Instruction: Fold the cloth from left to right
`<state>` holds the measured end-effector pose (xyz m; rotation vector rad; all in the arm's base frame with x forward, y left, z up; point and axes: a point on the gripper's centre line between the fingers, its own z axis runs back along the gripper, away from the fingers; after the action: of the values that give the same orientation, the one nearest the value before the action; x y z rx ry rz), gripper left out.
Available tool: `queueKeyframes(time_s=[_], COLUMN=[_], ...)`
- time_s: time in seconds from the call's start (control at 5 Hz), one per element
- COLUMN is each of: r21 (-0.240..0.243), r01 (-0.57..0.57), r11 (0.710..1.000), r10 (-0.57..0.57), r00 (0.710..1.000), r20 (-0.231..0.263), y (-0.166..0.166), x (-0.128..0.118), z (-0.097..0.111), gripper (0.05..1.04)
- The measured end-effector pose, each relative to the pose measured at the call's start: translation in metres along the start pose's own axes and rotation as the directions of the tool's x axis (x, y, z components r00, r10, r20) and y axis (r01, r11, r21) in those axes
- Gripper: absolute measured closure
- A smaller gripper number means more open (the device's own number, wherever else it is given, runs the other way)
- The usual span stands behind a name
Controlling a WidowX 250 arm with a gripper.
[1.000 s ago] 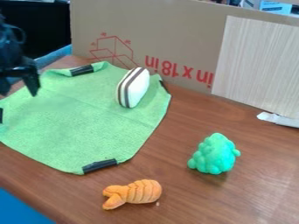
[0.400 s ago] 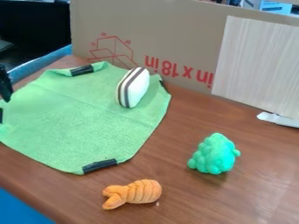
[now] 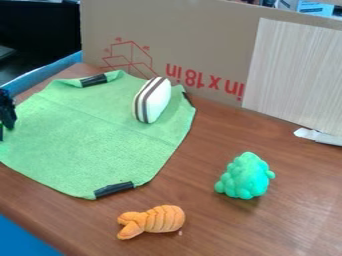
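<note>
Pincer (image 3: 7, 116): at the left edge of the view, low by the cloth's left side; a second ago it was higher and further in, over the upper left. It has gone outward to the edge, then down a little.
Grip: I cannot tell how far open it is, nor whether it has hold of the cloth; the view cuts it off there.
Cloth (image 3: 93, 135): spread on the tabletop (image 3: 214, 227), its main part lying as it did, with no fold made.
Left side: a scrap of green shows beside the pincer, perhaps the cloth's edge, though the view is too poor to be sure.
What the shift means: the approach seems to be giving way to the grasp, with the fold itself still to come.
Striped toy (image 3: 153, 100): on the upper right of the cloth, unmoved; the folded part could bump it or drape over it.
Dark tape (image 3: 114, 189): on the near edge, where it was; it may stiffen that bit of cloth.
Orange toy (image 3: 152, 221) and green lumpy toy (image 3: 245, 176): both off the cloth, unchanged, probably outside the fold's path.
Next: secure the left edge, raise it, carry it right and lay it down.
</note>
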<state>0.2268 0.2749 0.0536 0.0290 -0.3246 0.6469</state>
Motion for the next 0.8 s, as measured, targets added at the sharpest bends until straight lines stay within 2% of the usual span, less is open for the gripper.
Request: queueKeyframes(time_s=[0.2,0.4,0.6,0.8], r21=[0.011,0.043,0.049,0.038], r01=[-0.026,-0.049,-0.067,-0.065], r11=[1.000,0.998,0.997,0.997], r10=[0.026,0.047,0.065,0.063], r00=[1.000,0.998,0.997,0.997], r20=[0.008,0.036,0.041,0.043], y=[0.0008,0.0039,0.0050,0.0033], x=[-0.0059,-0.0065,-0.0060,-0.0054], z=[-0.0057,-0.0101,-0.0096,-0.0096], gripper=[0.126,0.404,0.709,0.939])
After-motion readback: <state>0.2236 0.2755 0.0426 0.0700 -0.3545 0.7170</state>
